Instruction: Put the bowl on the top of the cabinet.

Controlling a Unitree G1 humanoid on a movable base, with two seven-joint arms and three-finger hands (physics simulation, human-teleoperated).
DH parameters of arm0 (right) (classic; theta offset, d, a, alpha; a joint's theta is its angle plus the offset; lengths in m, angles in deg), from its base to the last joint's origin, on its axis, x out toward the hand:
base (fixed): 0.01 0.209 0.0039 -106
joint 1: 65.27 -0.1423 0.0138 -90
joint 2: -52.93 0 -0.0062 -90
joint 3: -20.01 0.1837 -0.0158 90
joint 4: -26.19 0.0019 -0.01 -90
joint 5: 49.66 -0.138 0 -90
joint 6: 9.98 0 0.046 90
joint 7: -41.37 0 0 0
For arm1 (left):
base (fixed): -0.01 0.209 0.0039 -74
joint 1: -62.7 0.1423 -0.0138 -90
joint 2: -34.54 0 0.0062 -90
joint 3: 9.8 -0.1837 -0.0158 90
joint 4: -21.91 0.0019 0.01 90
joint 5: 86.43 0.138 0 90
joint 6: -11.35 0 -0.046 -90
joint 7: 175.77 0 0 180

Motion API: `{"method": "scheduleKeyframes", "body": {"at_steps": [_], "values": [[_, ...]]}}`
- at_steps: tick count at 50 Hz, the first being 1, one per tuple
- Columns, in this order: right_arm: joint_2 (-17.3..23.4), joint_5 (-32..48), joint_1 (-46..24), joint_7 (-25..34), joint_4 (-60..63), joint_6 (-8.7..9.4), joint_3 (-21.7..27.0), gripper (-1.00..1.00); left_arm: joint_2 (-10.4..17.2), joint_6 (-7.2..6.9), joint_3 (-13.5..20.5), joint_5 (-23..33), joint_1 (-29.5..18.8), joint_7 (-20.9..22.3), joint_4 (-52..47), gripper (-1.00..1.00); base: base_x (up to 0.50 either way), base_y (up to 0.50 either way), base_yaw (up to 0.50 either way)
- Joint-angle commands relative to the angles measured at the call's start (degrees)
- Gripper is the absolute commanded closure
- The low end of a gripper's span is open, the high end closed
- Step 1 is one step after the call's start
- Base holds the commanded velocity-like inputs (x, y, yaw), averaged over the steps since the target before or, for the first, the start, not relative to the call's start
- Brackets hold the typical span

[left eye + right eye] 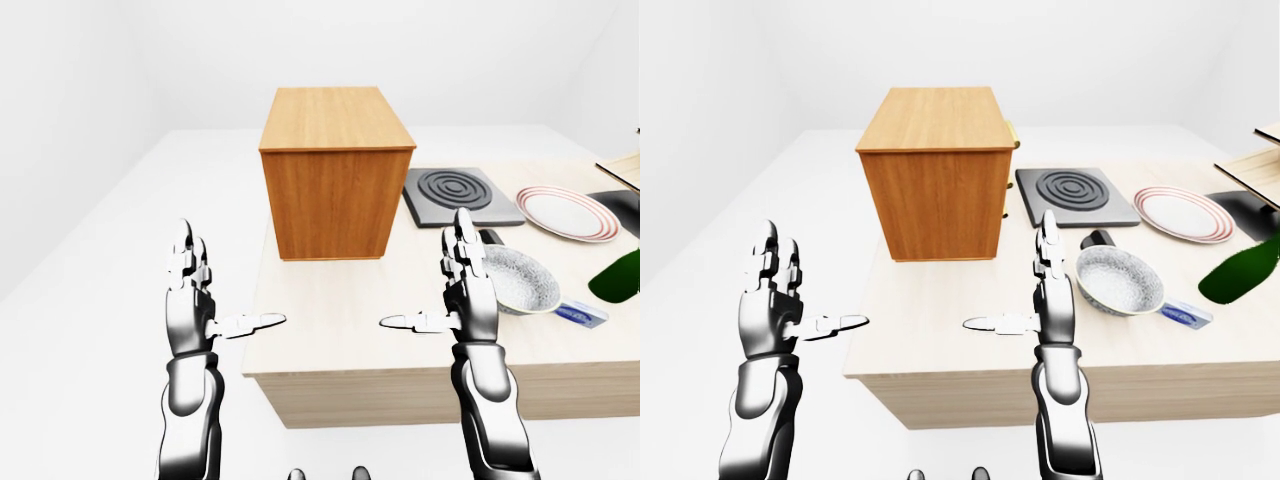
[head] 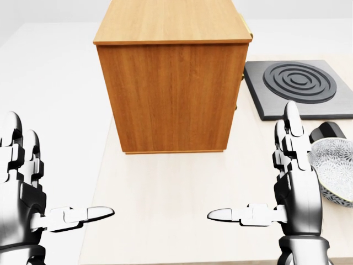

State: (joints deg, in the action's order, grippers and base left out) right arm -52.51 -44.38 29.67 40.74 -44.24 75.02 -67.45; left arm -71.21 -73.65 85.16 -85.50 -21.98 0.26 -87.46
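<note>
So the bowl sits on the table, off to the right of the cabinet in the right-eye view and below the stove plate; it's just right of the right hand, looks near touching in the picture but I can't tell if there's a real gap; the left hand is way off on the cabinet's other side, hanging over the floor past the table edge, so the right one's clearly the closer pick imo. Both hands are spread wide, fingers pointing up and thumbs sticking out toward each other, holding nothing. The bowl's round, so no long axis to fuss over; it's upright, mouth up, grey-white speckled inside with a pale rim, empty as far as I can see. The cabinet's flat top is bare, up and left from the bowl.
</note>
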Motion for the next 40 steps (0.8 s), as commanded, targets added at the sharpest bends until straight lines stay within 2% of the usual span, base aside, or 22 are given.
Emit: {"method": "scheduleKeyframes", "body": {"at_steps": [1,32,40], "values": [[0.0,-0.3,-0.1,0.1,-0.4,0.0,0.1,-1.0,0.0,0.0,-0.2,0.1,0.0,0.2,0.2,-1.0,0.32,0.0,0.0],[0.0,-0.5,0.1,0.4,-0.4,0.0,-0.2,-1.0,0.0,0.0,-0.6,0.2,0.1,0.9,0.3,-1.0,0.34,-0.01,0.0],[0.0,-0.7,0.1,0.6,-0.1,0.0,-0.3,-1.0,0.0,0.0,-0.7,0.0,0.2,1.0,0.0,-1.0,0.08,0.0,0.0]]}}
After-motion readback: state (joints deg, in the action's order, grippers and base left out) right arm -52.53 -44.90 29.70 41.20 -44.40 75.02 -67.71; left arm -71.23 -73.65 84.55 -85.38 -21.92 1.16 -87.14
